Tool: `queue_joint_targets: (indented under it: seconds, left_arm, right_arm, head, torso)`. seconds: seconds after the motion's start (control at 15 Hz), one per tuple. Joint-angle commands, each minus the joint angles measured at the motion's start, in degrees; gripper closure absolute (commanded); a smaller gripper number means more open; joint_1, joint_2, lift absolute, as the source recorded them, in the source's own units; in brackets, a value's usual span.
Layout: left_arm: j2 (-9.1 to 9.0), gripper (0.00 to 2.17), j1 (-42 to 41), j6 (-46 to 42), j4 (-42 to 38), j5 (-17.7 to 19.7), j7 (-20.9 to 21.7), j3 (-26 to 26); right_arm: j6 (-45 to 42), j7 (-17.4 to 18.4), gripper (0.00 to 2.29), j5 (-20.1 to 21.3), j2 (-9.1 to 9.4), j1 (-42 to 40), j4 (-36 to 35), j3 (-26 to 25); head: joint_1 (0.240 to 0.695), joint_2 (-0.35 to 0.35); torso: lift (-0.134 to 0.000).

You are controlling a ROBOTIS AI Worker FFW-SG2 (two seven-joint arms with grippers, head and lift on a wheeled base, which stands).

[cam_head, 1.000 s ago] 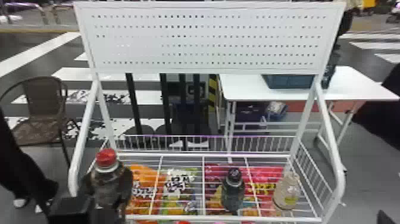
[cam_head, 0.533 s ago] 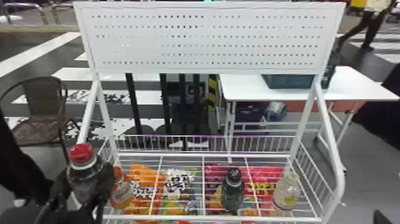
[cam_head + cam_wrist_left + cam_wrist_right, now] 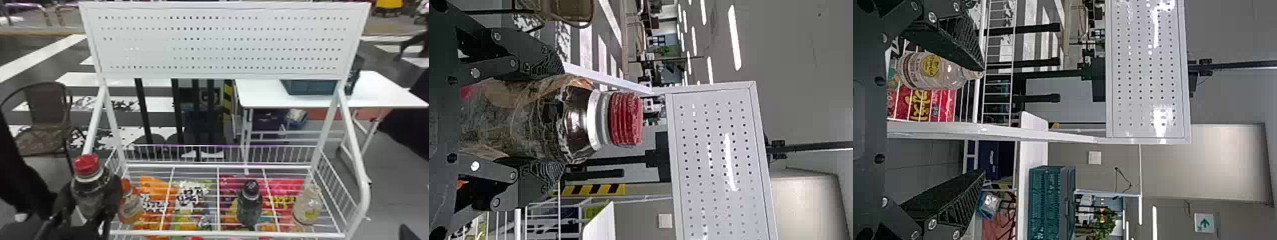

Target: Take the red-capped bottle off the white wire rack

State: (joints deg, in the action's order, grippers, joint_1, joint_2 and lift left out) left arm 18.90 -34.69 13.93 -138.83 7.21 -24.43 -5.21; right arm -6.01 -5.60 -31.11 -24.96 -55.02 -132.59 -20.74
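Red-capped, the bottle (image 3: pixel 87 166) is grasped between the left gripper's (image 3: pixel 95 195) fingers near the rack's (image 3: pixel 178 233) front left corner, the right gripper's (image 3: pixel 407 233) fingers parted.

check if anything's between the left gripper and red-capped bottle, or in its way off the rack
Nothing visible is between the left gripper and the red-capped bottle: fingers press both sides. Nothing visible blocks its way off the white wire rack, though an orange-capped bottle stands close on its right.
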Motion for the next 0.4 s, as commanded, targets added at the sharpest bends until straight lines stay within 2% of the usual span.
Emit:
queue_joint_targets:
  seconds: [0.0, 0.33]
  left_arm:
    - [0.00, 2.09, -0.02, 0.10, -0.39, 0.00, 0.00, 0.02]
    - [-0.09, 2.09, -0.02, 0.45, -0.83, -0.09, -0.09, -0.07]
  right_arm:
    - [0.00, -0.02, 0.17, 0.00, -0.09, -0.09, -0.13, 0.00]
    - [0.00, -0.02, 0.17, -0.09, -0.27, -0.26, -0.30, -0.09]
  head:
    - [0.499, 0.000]
    - [0.499, 0.000]
  torso:
    - [0.000]
    - [0.000]
